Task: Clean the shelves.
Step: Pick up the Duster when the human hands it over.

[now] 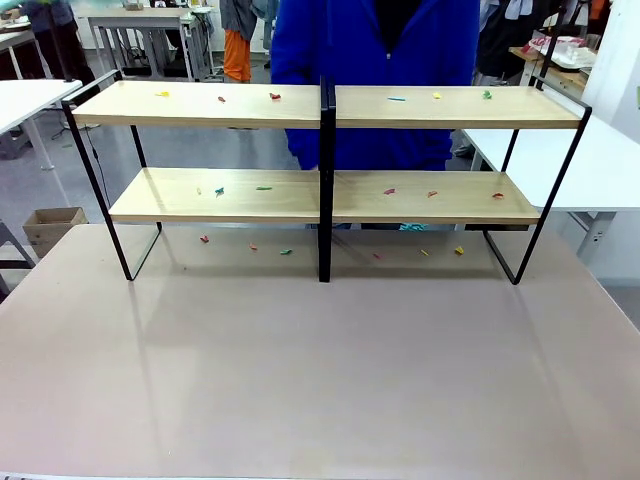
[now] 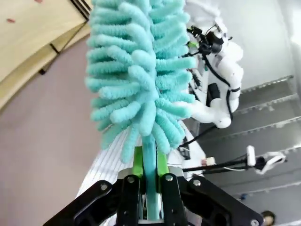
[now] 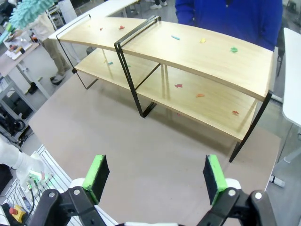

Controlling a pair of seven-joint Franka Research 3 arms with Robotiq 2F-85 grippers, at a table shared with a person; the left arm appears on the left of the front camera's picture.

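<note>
Standing along the far edge of the brown table, the shelves reach almost from its left edge to its right one. They are four pale wooden boards, two side by side above two more, in a thin black frame with a black post in the middle. Small coloured scraps lie scattered on all four boards, and more lie on the table under the lower boards. A person in a blue top stands just behind the shelves, at the table's far side. The left gripper is clamped on the thin handle of a fluffy teal duster, whose head stands straight out from the fingers. The right gripper hangs above the table's near part, its green pads wide apart with nothing between them, looking toward the shelves. Farther out, white tables stand at either side, and a cardboard box sits on the floor by the table's far left corner.
</note>
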